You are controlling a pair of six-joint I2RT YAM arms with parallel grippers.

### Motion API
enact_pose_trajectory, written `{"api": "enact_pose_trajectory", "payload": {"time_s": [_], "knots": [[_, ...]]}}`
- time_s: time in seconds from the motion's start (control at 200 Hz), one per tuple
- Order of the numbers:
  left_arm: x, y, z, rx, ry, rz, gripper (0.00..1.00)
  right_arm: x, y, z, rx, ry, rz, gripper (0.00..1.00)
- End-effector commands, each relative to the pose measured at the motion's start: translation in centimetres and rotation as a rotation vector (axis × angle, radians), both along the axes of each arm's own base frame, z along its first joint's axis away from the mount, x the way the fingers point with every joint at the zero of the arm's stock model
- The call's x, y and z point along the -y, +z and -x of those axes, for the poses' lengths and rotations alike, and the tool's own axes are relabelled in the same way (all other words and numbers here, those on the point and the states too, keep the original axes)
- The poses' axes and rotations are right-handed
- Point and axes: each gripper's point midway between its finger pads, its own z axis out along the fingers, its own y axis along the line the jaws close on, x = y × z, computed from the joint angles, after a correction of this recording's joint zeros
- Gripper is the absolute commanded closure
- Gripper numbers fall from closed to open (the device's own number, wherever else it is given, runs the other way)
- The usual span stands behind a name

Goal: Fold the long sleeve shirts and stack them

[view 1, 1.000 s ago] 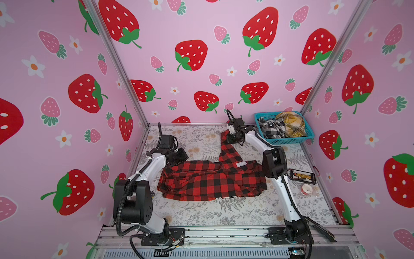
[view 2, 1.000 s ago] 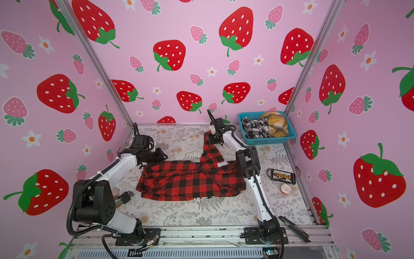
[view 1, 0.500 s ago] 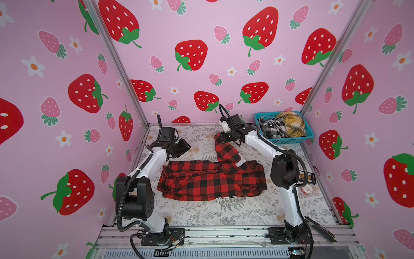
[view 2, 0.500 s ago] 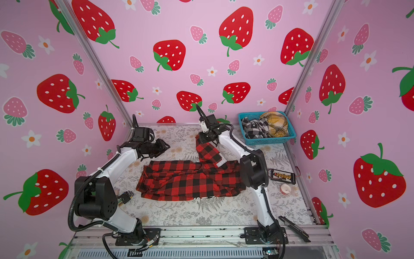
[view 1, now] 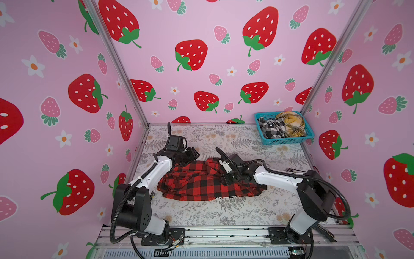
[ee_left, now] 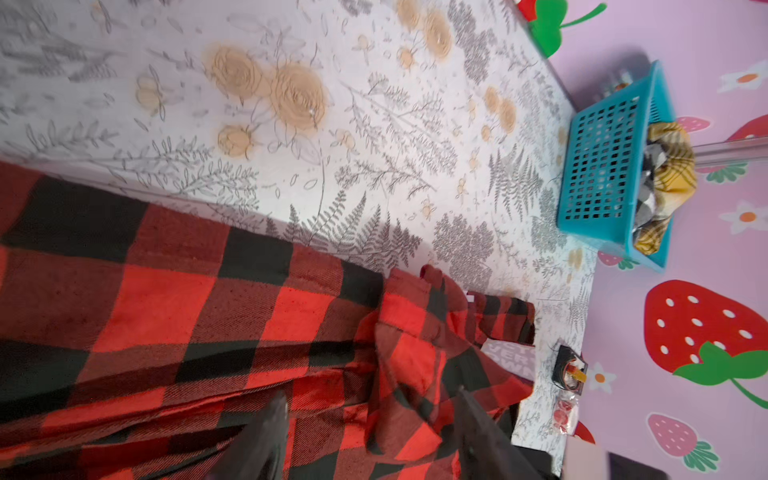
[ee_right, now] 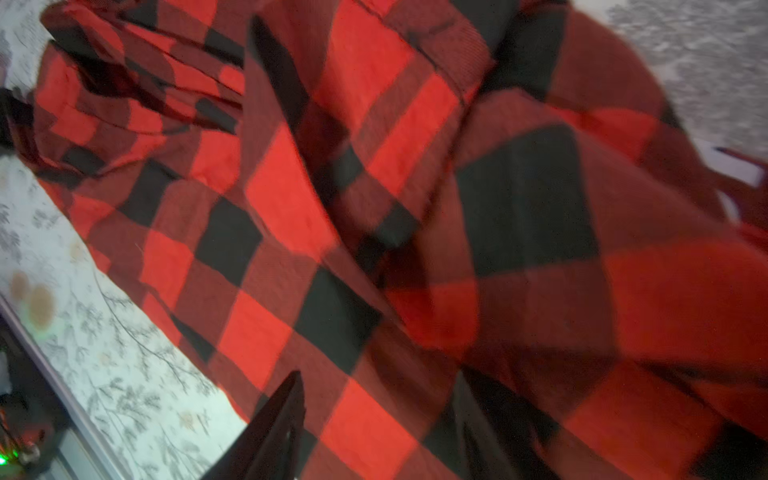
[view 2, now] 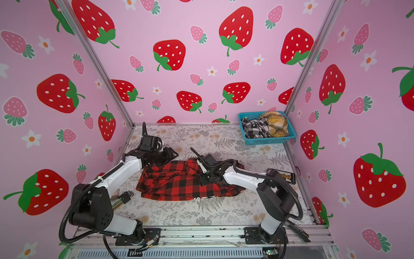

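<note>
A: Quick, where's the shirt?

B: The red-and-black shirt (view 1: 201, 182) is bunched up mid-desk (view 1: 224, 213), with a sleeve lump piled on top toward the right. The black-and-white shirt (view 1: 270, 129) and the mustard shirt (view 1: 291, 123) sit crumpled in the teal basket (view 1: 287, 141), far right corner.

A: End effectors?

B: The left end effector (ee_left: 372, 395) is at the shirt's far-left edge, jaws apart, nothing pinched. The right end effector (ee_right: 380, 376) is low over the lump, jaws apart too. Cloth is under it, not between, as far as I can tell.

A: Risks?

B: The layers overlap messily. A pinch here probably grabs several at once and drags the whole bundle, not one flap. The right arm lies across the fabric, so lifting it could snag and undo the fold. If the shirt slides right, it could sweep the small black gadget (view 2: 282, 176) by the wall.
</note>
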Motion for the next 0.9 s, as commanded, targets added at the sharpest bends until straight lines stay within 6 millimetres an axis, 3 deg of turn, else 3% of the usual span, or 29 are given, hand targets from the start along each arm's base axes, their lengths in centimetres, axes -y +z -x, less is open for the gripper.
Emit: {"api": "enact_pose_trajectory", "payload": {"time_s": [0.0, 0.09, 0.2, 0.34, 0.545, 0.755, 0.895], "knots": [[1.6, -0.5, -0.2, -0.005, -0.010, 0.021, 0.34, 2.1, 3.4, -2.9, 0.019, -0.210, -0.114, 0.38], [3.1, -0.2, -0.9, 0.011, -0.038, 0.000, 0.33, 4.6, 2.8, -4.4, -0.059, -0.325, -0.145, 0.40], [4.8, -0.6, -2.4, 0.005, -0.069, -0.018, 0.32, 6.3, 1.7, -5.8, -0.120, -0.408, -0.163, 0.41], [5.0, -3.2, -3.3, -0.064, -0.095, -0.137, 0.32, 6.9, 1.3, -7.6, -0.192, -0.475, -0.234, 0.40], [4.8, -6.4, -2.5, -0.166, -0.107, -0.181, 0.33, 6.6, 0.8, -9.1, -0.315, -0.540, -0.337, 0.34], [5.5, -7.8, -0.9, -0.223, -0.115, -0.141, 0.30, 7.1, -0.6, -9.1, -0.418, -0.616, -0.429, 0.28], [6.7, -7.4, -1.4, -0.182, -0.071, -0.032, 0.28, 7.6, -1.1, -9.0, -0.429, -0.622, -0.417, 0.27]]}}
